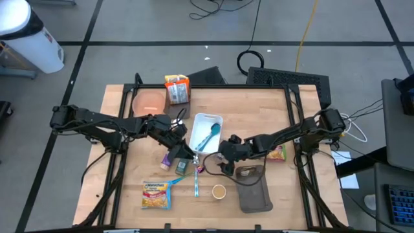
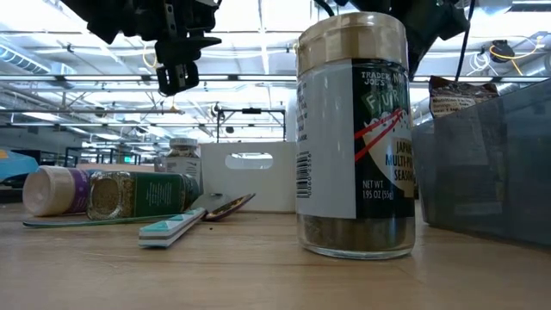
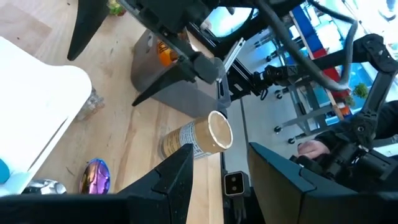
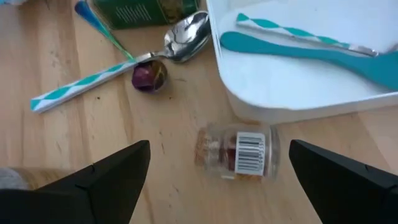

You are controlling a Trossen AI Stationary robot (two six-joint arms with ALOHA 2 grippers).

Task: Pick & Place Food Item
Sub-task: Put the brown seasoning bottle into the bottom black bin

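A: High view: where is the right gripper (image 1: 223, 157) positioned?
B: Beside the white tray (image 1: 206, 133), spread wide above a small clear jar (image 4: 237, 153) lying just outside it.
A: Left gripper (image 1: 182, 144)?
B: Beside the tray, partly open, empty.

Upright seasoning jar (image 2: 355, 138) close on my table (image 2: 258, 267), toppled jars (image 2: 112, 193) and white tray (image 2: 250, 176) behind.

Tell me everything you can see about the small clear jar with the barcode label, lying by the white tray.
The small clear jar lies on its side on the wooden table, just outside the rim of the white tray; whether they touch is unclear. It looks like glass or clear plastic, with a white barcode label and reddish-brown contents. Its cap end cannot be made out. The open right gripper hovers over it, not touching.
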